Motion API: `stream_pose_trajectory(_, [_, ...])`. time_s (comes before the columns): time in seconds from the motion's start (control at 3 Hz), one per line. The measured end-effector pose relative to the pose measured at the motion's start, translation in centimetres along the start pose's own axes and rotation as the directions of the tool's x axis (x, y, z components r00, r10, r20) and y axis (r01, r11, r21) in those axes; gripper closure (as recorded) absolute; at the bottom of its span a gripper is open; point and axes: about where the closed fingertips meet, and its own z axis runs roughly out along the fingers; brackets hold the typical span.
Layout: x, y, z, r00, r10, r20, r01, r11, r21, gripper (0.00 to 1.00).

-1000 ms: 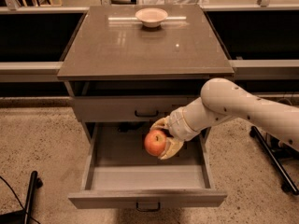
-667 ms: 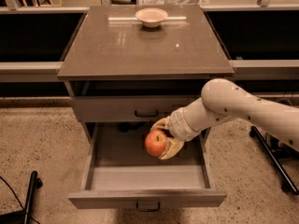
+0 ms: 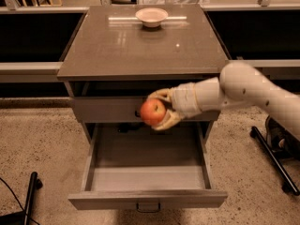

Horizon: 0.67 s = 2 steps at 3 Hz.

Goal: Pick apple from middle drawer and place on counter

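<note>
1 apple (image 3: 153, 112) | 1 bowl (image 3: 151, 17) | 2 drawers: middle drawer (image 3: 147, 177), top drawer (image 3: 105, 109) | 1 counter (image 3: 140, 50) | 1 gripper (image 3: 159, 110), clutching the apple at the top drawer front

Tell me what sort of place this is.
Probably an indoor lab or office kitchen area: drawer cabinet with glossy counter, bowl on it, speckled floor. The gripper holds the apple over the open middle drawer.

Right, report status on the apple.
Gripper shut on round red-orange apple, above open grey middle drawer. Glossy grey-brown counter not yet reached; pale shallow bowl at rear.
</note>
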Motion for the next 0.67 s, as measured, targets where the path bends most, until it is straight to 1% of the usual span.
stream_pose_trajectory(0.33, [-3.8,-4.5,-1.1,0.991,-0.102,0.089,0.099,0.9945,0.032,1.00])
stream_pose_trajectory(0.67, [-5.9,-8.7,-1.1,0.989,-0.108,0.098,0.103,0.9935,0.047,1.00])
